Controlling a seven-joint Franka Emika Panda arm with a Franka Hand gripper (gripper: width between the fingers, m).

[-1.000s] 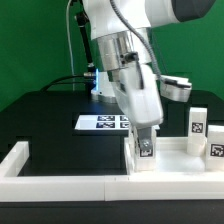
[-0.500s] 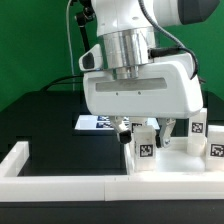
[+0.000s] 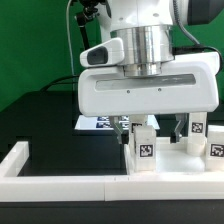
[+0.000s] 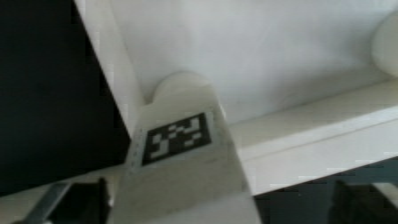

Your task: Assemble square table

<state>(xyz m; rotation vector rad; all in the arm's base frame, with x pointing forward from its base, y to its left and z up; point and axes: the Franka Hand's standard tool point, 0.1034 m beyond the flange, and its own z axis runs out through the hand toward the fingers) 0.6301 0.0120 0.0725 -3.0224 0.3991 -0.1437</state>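
Observation:
The white square tabletop (image 3: 180, 160) lies flat at the exterior view's right, against the wall bars. Four short tagged white legs stand upright on it: one at the near corner (image 3: 145, 150), one behind it and two further right (image 3: 197, 127), (image 3: 217, 150). My gripper (image 3: 152, 128) hangs over the near leg with its broad white hand facing the camera. Its dark fingers (image 3: 124, 127) stand either side of the leg with gaps, so it is open. In the wrist view the tagged leg (image 4: 178, 140) runs between the jaws of the gripper (image 4: 205, 215), over the tabletop (image 4: 249, 50).
White wall bars (image 3: 60, 185) edge the black surface at the front and the exterior view's left (image 3: 15, 155). The marker board (image 3: 98, 122) lies flat behind the hand. Cables hang at the back.
The hand has turned about a quarter turn over the near leg, from narrow side to broad face toward the camera. The leg and tabletop stay in place.

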